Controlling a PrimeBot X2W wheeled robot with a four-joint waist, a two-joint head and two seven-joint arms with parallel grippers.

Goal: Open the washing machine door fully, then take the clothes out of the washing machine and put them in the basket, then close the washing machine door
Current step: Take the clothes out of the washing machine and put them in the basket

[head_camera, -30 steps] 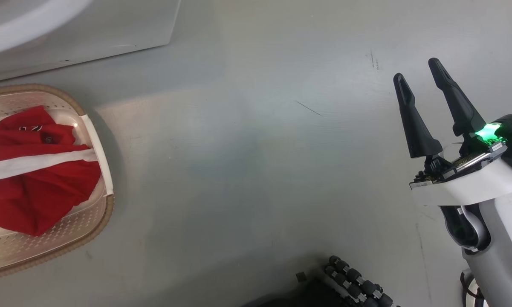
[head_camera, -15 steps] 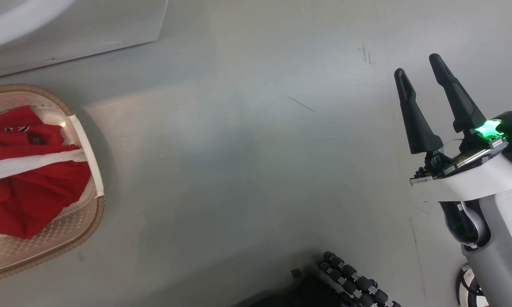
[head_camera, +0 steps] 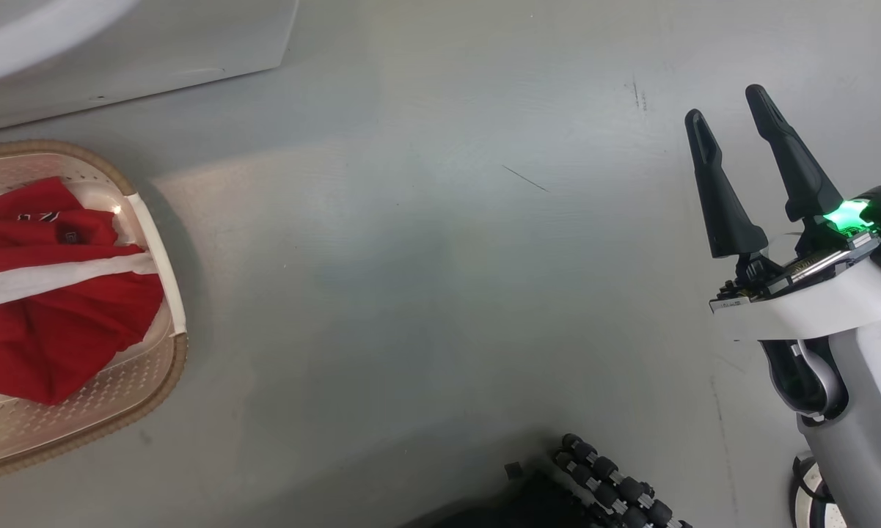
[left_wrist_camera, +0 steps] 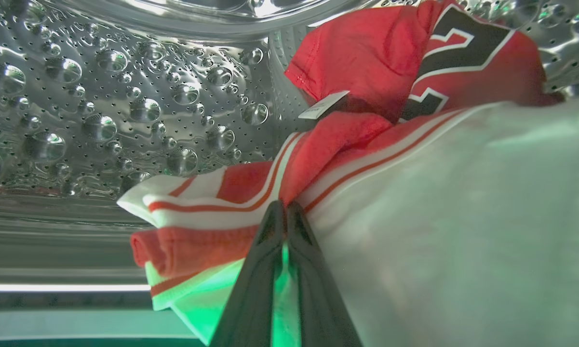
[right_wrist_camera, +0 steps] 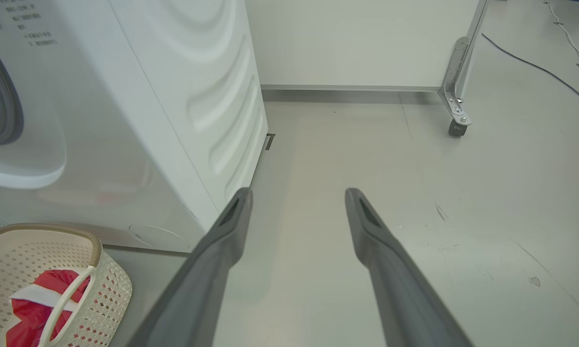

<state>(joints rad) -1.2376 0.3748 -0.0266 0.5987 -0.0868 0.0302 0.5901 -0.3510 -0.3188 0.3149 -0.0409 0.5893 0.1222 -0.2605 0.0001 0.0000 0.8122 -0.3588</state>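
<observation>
Inside the washing machine's steel drum (left_wrist_camera: 101,96), my left gripper (left_wrist_camera: 284,207) is shut on a fold of the clothes (left_wrist_camera: 366,72), a red garment with white stripes lying in front of it. More red and white clothes (head_camera: 59,323) lie in the cream basket (head_camera: 158,392) on the floor at the left. The white washing machine (head_camera: 154,44) stands behind the basket. My right gripper (head_camera: 724,104) hangs open over bare floor at the right, holding nothing. The right wrist view has that gripper (right_wrist_camera: 299,193) beside the washing machine (right_wrist_camera: 183,96) and the basket (right_wrist_camera: 113,289). The washing machine door is out of view.
Black rollers of my base (head_camera: 609,484) sit at the bottom middle. A metal leg on a caster (right_wrist_camera: 455,111) and a dark cable (right_wrist_camera: 535,62) lie on the grey floor beyond my right gripper. A white wall panel (right_wrist_camera: 356,43) closes the back.
My left gripper has gone from open to shut. The head view has shifted slightly. The right gripper stays open in about the same spot.
</observation>
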